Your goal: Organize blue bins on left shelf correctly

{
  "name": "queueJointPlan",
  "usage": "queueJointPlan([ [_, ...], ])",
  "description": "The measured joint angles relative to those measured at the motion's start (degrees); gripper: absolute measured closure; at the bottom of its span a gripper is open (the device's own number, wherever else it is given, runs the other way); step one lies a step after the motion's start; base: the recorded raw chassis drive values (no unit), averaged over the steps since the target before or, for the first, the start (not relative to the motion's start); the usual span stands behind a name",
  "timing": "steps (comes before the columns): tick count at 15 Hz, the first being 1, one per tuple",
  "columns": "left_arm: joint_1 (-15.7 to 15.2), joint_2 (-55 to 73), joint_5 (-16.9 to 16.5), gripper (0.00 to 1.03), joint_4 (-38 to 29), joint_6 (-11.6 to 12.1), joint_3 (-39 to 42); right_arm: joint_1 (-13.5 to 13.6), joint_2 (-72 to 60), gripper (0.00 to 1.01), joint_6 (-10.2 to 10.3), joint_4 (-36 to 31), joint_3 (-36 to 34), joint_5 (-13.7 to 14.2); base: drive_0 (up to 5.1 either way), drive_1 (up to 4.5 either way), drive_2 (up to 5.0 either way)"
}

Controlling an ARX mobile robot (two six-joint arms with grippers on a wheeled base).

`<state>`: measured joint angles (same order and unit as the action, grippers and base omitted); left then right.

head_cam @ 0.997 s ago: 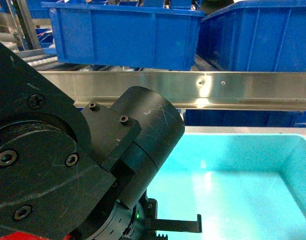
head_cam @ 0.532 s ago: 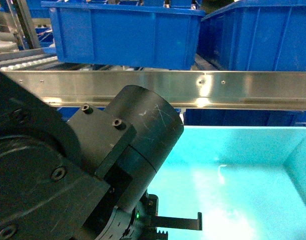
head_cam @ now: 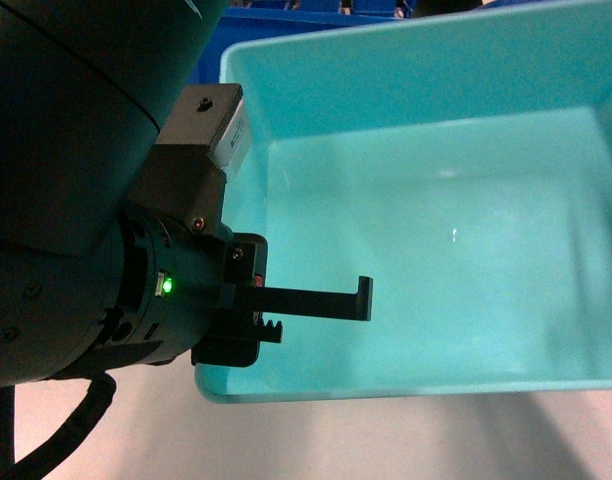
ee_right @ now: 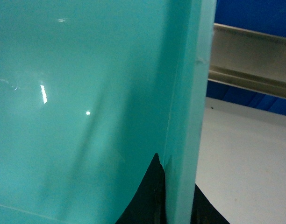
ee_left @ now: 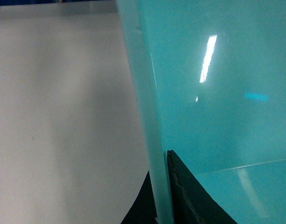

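Head view, nearest: left arm point(head_cam: 76, 180) fills the left half, black housing with a green LED point(head_cam: 167, 287) lit near the wrist and a black cable point(head_cam: 56, 440) hanging at the bottom-left. The left gripper point(head_cam: 248, 318) sits at the near-left corner of the turquoise bin point(head_cam: 436, 250); one black finger point(head_cam: 316, 300) runs over the rim into the bin interior, its tip hooked upward.

Left wrist view: the bin's left wall rim point(ee_left: 145, 116) runs vertically through the frame, with dark finger material on both sides of it at the bottom edge. The inner finger point(ee_left: 189, 196) is flat against the inside wall, the outer one is just a dark sliver outside. Jaws narrow, clamped on the wall.

Right wrist view: same on the other side. The right wall rim point(ee_right: 187, 116) is vertical, black finger point(ee_right: 147, 196) against the inside face, a dark sliver outside the rim. The right gripper point(ee_right: 175, 205) has its jaws narrow, pinching the bin wall.

The bin looks empty, glossy, with light streaks on floor and walls. In the head view it shows tilted, over a pale floor point(head_cam: 386, 440).

Beyond it: steel shelf rail point(ee_right: 250, 60) behind the bin's right side, dark blue crates point(ee_right: 255, 18) above and below the rail. A strip of dark blue also shows past the bin's far rim in the head view.
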<state>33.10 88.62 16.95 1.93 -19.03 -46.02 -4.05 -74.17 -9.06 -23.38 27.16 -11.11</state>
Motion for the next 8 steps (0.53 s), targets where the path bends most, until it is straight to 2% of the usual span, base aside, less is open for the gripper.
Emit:
queueJointPlan([
  [4, -0.07, 0.28, -0.37, 1.01, 0.59, 0.0, -0.02, 0.04, -0.11, 0.99, 0.07, 1.14, -0.57, 0.0, 0.0, 0.0, 0.0],
  [5, -0.07, 0.31, -0.39, 1.01, 0.57, 0.0, -0.02, 0.04, -0.11, 0.99, 0.04, 1.05, -0.57, 0.0, -4.6, 1.05, 3.8],
  [8, -0.11, 0.37, -0.42, 1.01, 0.37, 0.02, -0.02, 0.13, -0.11, 0.99, 0.04, 0.79, -0.57, 0.11, -2.5, -1.92, 5.2],
])
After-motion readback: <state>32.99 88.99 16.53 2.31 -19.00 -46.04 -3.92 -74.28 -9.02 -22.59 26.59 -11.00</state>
